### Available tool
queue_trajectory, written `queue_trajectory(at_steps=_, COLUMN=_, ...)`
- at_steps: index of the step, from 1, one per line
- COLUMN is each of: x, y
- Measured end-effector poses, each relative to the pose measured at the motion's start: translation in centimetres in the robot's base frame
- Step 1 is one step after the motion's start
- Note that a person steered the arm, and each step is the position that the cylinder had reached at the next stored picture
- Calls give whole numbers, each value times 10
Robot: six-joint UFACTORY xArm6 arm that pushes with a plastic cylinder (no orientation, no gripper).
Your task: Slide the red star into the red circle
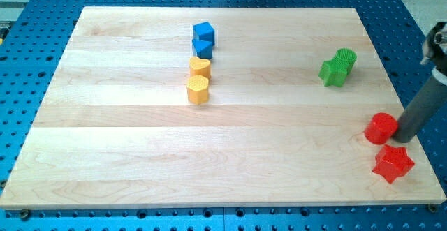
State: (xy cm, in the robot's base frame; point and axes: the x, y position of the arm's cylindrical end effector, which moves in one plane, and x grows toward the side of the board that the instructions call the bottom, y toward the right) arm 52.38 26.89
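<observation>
The red star (392, 164) lies near the board's bottom right corner. The red circle (380, 128) sits just above it and slightly to the view's left, a small gap between them. My dark rod comes down from the view's right edge, and my tip (403, 137) rests right beside the red circle on its right side, just above the red star. It looks to be touching or nearly touching the circle.
A green star (332, 72) and a green circle (345, 58) sit together at the upper right. Two blue blocks (203, 32) (202, 48), a yellow heart (200, 66) and a yellow hexagon (198, 89) form a column at upper centre. The wooden board's right edge (412, 119) is close.
</observation>
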Motion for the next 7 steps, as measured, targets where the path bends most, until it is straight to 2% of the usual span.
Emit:
queue_trajectory(at_steps=1, x=-3, y=-43)
queue_trajectory(at_steps=2, x=-19, y=42)
queue_trajectory(at_steps=3, x=25, y=74)
queue_trajectory(at_steps=4, x=86, y=37)
queue_trajectory(at_steps=5, x=91, y=-5)
queue_trajectory(at_steps=7, x=32, y=-25)
